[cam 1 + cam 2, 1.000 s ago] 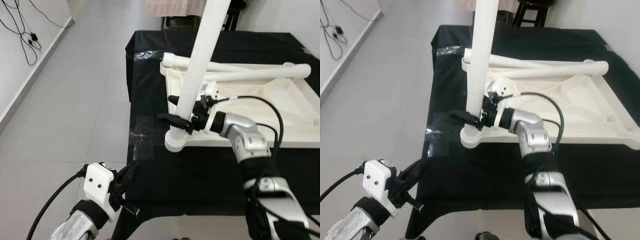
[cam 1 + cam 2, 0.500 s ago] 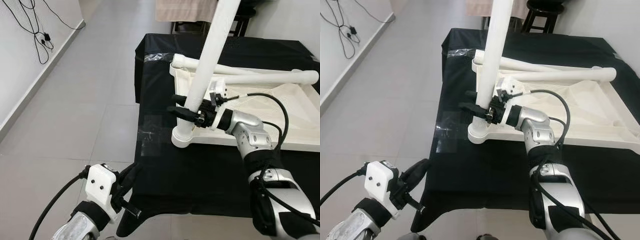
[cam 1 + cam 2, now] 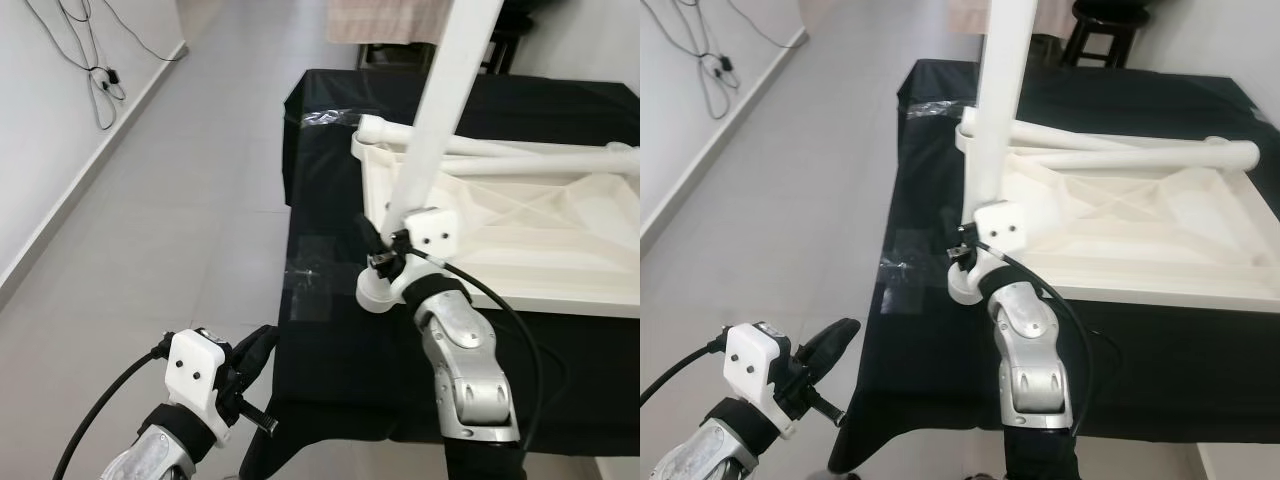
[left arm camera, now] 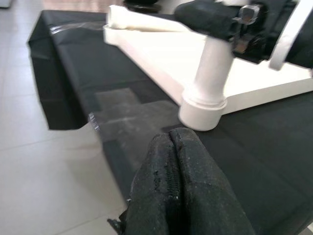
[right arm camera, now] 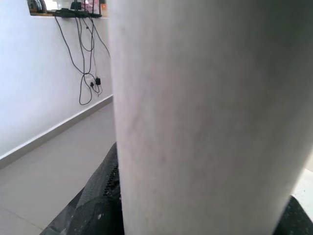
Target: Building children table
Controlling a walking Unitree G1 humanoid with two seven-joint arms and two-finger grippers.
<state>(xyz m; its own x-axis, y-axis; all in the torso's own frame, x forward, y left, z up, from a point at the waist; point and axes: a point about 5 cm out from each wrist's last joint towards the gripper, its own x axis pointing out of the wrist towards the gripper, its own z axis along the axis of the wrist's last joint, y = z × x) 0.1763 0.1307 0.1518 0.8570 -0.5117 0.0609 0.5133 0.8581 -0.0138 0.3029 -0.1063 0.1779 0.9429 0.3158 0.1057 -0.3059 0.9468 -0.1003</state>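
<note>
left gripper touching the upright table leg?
Apart. In the left eye view the left gripper hangs beside the black table's edge, cloth showing between it and the table leg.

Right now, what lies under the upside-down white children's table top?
A black cloth covering a table lies under the white table top, with clear tape patches near the corner socket. What the top itself covers is hidden.

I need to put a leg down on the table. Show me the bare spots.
Free: the black cloth along the near edge, in front of the white tabletop, and the far strip behind it. Crowded: the near-left corner, where the right gripper grips the upright leg, and the two loose legs lying across the tabletop.
</note>
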